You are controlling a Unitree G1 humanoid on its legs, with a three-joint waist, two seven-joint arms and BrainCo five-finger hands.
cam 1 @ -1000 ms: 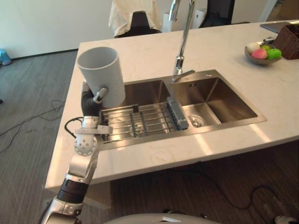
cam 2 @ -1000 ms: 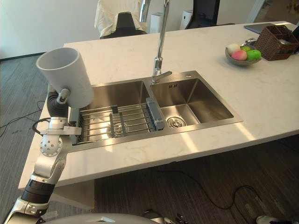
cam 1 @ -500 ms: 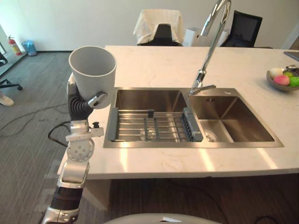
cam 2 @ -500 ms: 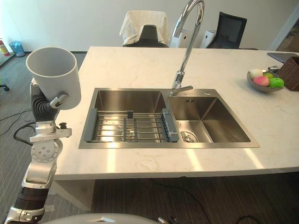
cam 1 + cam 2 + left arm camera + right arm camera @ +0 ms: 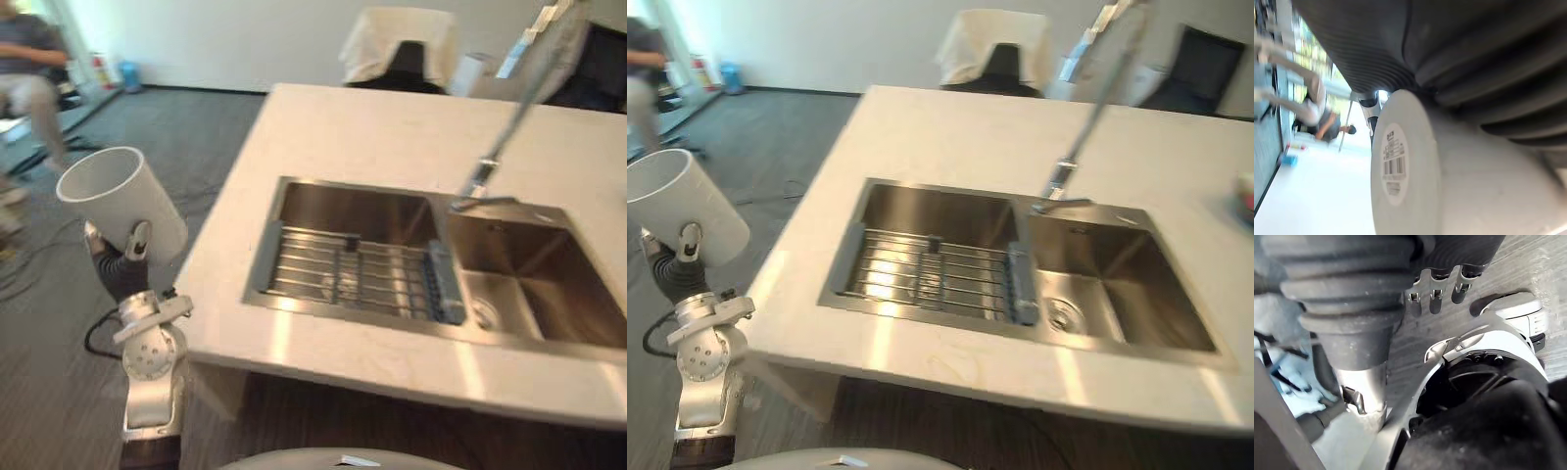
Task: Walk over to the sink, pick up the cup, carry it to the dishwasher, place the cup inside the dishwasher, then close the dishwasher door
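A plain white cup (image 5: pixel 122 201) is held tilted, its mouth up and to the left, in my left hand (image 5: pixel 138 241). The thumb presses on the cup's near side and the fingers are behind it. The cup hangs over the floor, left of the counter's corner and apart from the sink (image 5: pixel 323 211). The left wrist view has the cup's labelled base (image 5: pixel 1396 166) right against the hand's dark cover. My right hand (image 5: pixel 1432 291) hangs low over the grey floor, fingers relaxed and holding nothing.
The white stone counter (image 5: pixel 372 127) carries a steel double sink with a wire rack (image 5: pixel 343 274) in the left basin and a tall faucet (image 5: pixel 509 117). A person (image 5: pixel 29 69) sits far left. A draped chair (image 5: pixel 397 44) stands behind the counter.
The camera has swung left, so the sink now lies to the right. The cup sits more tilted in my left hand, off the counter's left edge.
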